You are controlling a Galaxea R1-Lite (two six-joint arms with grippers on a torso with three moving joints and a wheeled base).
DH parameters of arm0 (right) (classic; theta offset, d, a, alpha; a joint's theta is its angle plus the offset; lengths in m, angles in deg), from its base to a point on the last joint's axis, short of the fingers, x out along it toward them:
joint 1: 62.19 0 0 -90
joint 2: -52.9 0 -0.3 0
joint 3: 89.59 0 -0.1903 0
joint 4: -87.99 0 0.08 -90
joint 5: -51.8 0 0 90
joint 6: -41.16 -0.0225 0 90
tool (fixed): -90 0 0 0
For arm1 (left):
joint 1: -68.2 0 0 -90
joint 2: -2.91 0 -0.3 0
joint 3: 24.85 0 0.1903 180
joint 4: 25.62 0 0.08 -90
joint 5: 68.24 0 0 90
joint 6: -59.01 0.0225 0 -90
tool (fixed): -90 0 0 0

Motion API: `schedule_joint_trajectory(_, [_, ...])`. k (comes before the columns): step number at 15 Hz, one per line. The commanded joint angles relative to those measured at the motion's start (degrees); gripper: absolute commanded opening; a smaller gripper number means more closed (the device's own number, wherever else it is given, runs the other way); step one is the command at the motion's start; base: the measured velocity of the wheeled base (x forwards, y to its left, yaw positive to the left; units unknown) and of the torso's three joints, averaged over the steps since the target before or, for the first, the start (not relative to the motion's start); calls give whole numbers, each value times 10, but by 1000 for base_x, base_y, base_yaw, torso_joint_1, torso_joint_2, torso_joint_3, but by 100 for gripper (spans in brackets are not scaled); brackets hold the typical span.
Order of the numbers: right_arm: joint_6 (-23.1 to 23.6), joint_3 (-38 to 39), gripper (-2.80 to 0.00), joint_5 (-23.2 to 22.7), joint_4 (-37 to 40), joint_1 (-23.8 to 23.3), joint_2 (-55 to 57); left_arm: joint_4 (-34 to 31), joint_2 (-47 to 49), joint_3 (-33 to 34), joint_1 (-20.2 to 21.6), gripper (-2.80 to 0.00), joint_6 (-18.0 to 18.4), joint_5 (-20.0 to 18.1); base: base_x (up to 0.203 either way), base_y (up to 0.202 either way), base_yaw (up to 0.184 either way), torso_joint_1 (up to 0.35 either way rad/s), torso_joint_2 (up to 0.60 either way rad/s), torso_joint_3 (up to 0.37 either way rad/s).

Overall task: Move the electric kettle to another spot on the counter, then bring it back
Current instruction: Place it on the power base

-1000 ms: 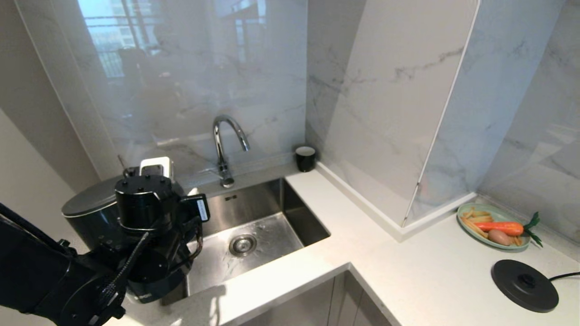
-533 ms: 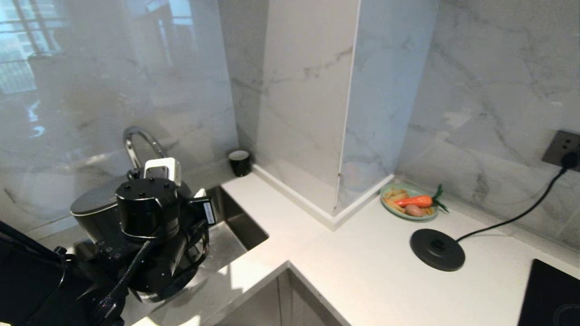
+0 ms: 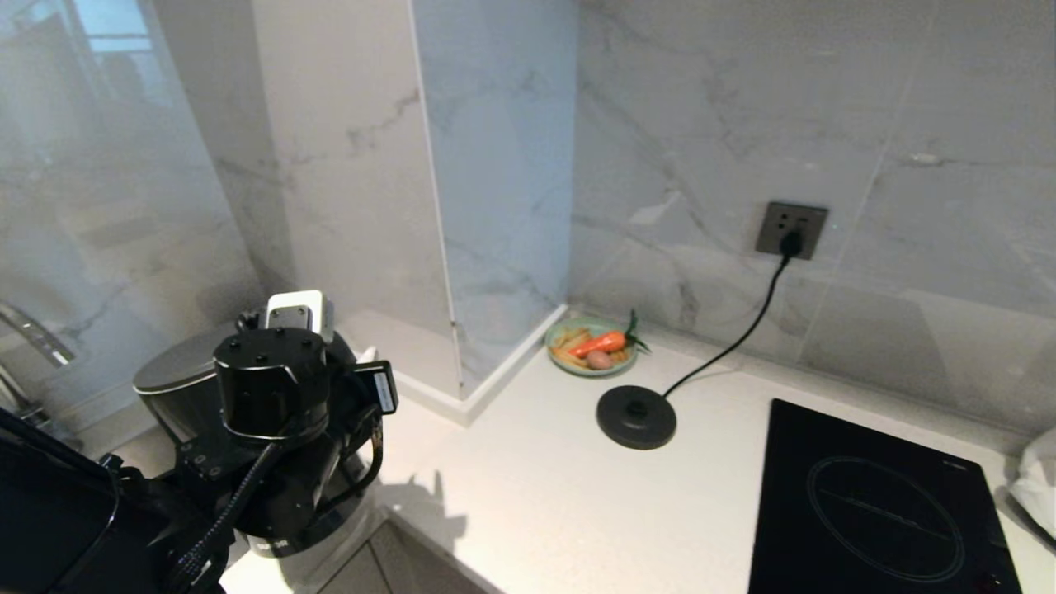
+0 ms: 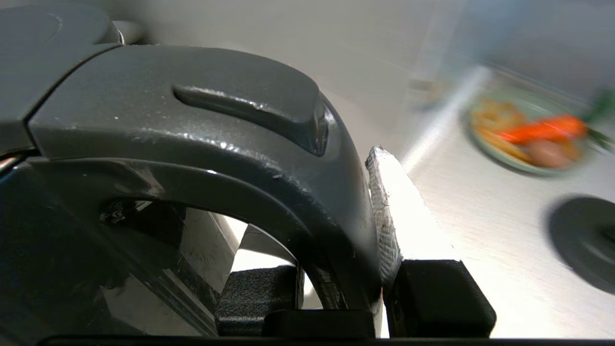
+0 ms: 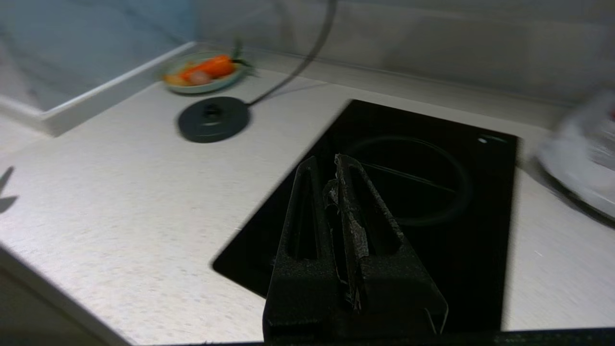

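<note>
The electric kettle (image 3: 175,389) is a glossy black jug with a grey flat lid, at the lower left of the head view, over the front corner of the counter (image 3: 528,503). Most of its body is hidden behind my left wrist. In the left wrist view my left gripper (image 4: 331,250) is shut on the kettle's loop handle (image 4: 230,139). A white padded finger (image 4: 387,216) presses the handle's outer side. My right gripper (image 5: 329,180) is shut on nothing and hangs over the black hob (image 5: 423,192); it is outside the head view.
A round black corded base disc (image 3: 636,417) lies mid-counter, its cord running to a wall socket (image 3: 792,229). Behind it stands a green plate with a carrot (image 3: 594,346). The induction hob (image 3: 874,503) fills the right front, with a white cloth (image 3: 1038,483) at the far right. A marble pillar (image 3: 437,206) juts out.
The whole view has swung right: sink, tap and black cup slid to the left, while hob and socket came in. The kettle stays gripped in my left gripper.
</note>
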Motion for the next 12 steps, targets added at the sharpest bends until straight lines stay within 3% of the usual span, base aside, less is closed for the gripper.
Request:
schedule_joint_trajectory(1, [0,0,-280,0,0,0,0,5,1,-1,-2,-280,-1,2,4,9,-177,7,2,-2])
schedule_joint_trajectory(12, [-1,0,-280,0,0,0,0,5,3,-2,-4,-280,-6,2,2,8,-166,2,2,2])
